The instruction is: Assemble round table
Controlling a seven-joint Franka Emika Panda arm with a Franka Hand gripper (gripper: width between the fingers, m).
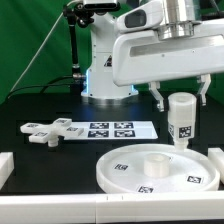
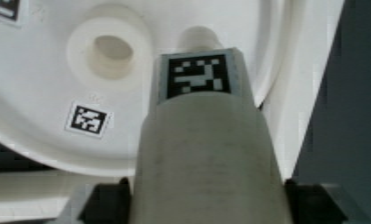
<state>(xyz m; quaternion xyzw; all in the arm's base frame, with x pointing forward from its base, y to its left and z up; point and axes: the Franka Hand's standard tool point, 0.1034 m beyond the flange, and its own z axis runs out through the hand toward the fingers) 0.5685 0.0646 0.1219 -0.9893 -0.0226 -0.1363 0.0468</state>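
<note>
Black tabletop: gripper clamps tagged leg over tagged round disc.

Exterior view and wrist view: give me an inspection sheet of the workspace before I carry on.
Surface: black table.
Job's things: round disc lies flat; cross-shaped base lies at the exterior view's left; leg upright by the disc's far rim.
Clutter: marker board; white blocks at both table edges.
Grippers: gripper, fingers closed on the leg.
Cables: black and white ones behind the arm, at the exterior view's left.
Surroundings: green backdrop, black stand.
</note>
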